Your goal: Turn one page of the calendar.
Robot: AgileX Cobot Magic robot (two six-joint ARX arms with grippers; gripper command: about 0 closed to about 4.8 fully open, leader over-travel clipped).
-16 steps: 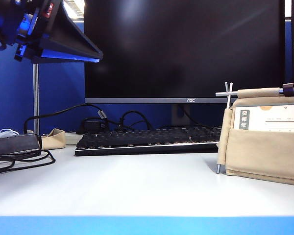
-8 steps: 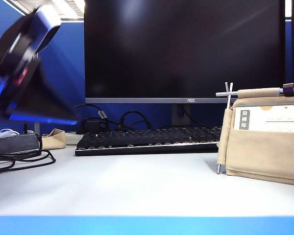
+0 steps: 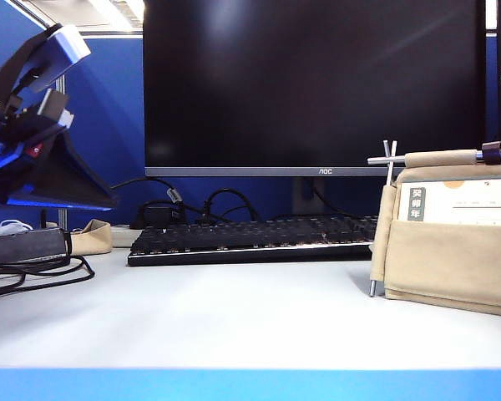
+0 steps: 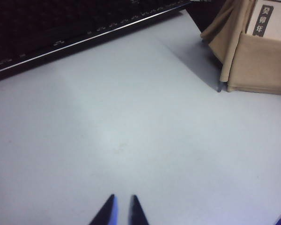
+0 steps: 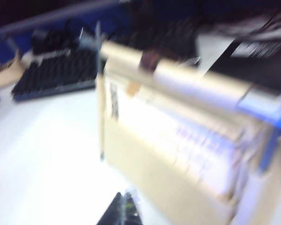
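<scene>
The calendar (image 3: 451, 242), white sheets in a beige fabric stand with thin metal rods and a brown-ended top strap, stands upright at the table's right edge. My left gripper (image 3: 108, 203) hangs at the far left, high above the table and far from the calendar. In the left wrist view it (image 4: 122, 206) is shut with nothing between its fingertips, over bare table, with the calendar (image 4: 257, 56) a good way off. The right wrist view is blurred. There my right gripper (image 5: 125, 202) is shut and empty, just in front of the calendar (image 5: 178, 140) and above it.
A black keyboard (image 3: 250, 238) lies in front of a dark monitor (image 3: 317, 83) at the back. Cables and a grey power brick (image 3: 25, 246) sit at the left with a small beige pouch (image 3: 92, 236). The table's blue front edge (image 3: 250, 384) runs along the bottom.
The left arm has swung down and to the left from the upper left corner. The calendar and keyboard have not moved.
</scene>
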